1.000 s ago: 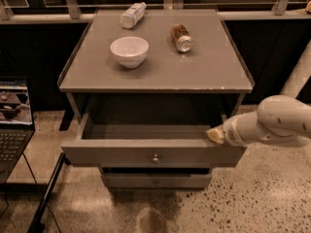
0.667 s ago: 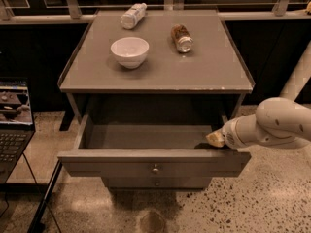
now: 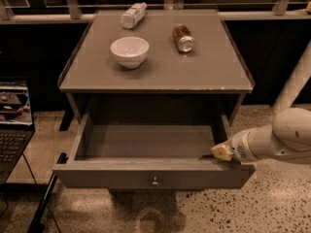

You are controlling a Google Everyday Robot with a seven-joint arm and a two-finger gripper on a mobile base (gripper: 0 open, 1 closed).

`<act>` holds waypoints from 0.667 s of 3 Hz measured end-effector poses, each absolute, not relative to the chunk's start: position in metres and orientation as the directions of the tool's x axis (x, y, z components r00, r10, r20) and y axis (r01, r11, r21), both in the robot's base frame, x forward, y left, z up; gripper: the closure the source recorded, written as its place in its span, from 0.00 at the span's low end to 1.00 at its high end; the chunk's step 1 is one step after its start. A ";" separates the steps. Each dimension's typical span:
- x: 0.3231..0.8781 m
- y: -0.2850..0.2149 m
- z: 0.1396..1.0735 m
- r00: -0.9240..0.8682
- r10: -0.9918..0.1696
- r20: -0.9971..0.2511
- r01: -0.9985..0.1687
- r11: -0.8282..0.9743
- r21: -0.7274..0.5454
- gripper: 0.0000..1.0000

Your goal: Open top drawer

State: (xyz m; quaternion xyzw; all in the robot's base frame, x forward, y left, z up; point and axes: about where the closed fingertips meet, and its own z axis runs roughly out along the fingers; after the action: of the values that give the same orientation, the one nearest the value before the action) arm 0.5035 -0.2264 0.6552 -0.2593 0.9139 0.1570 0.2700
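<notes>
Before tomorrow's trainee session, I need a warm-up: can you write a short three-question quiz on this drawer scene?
1. True or false: the top drawer is shut.
2. Where is the gripper? A) on the knob B) at the drawer's right front corner C) above the bowl
3. How many things rest on the cabinet top?

Key
1. False: it is pulled well out.
2. B
3. Three: the bowl, a bottle and a can, the last two lying on their sides.
</notes>
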 end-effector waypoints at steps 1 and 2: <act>0.495 -0.227 0.661 -0.695 -0.371 -0.616 -0.574 0.802 0.165 1.00; 0.500 -0.220 0.682 -0.621 -0.292 -0.727 -0.607 0.766 0.211 1.00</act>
State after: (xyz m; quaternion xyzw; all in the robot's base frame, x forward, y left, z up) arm 0.5001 -0.2197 0.6820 -0.2580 0.8718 0.2245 0.3508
